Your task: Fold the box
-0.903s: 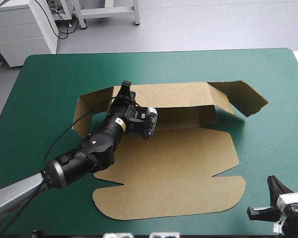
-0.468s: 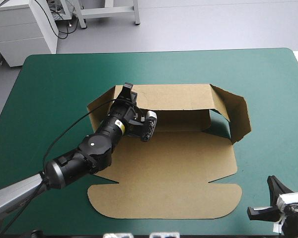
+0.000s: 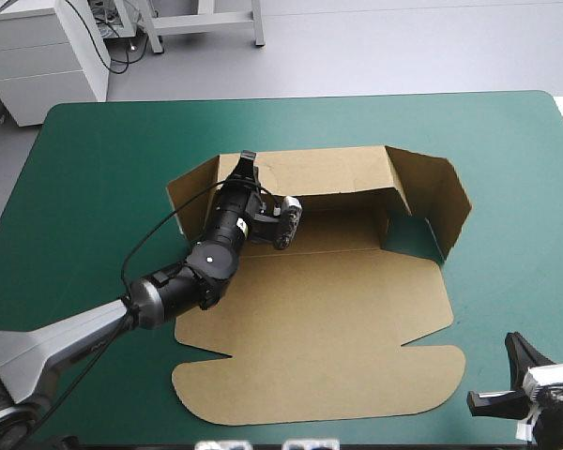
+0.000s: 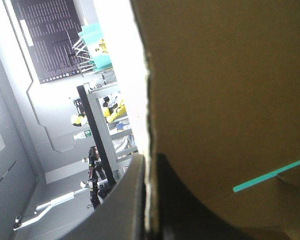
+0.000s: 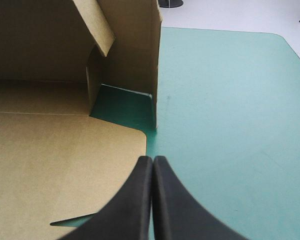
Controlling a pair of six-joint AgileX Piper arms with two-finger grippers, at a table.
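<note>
Left hand (image 3: 245,160) clamped on brown box (image 3: 338,309) back wall, right hand (image 5: 152,161) closed, over teal-green table (image 3: 103,150)

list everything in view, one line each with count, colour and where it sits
box: 1, brown, middle of the table; far wall and both end flaps raised, near panels flat
table cover: 1, teal-green, under the box
left claw: 1, black, shut on the box's far wall, toward its left end
right claw: 1, black, shut and empty, at the table's near right corner, apart from the box
</note>
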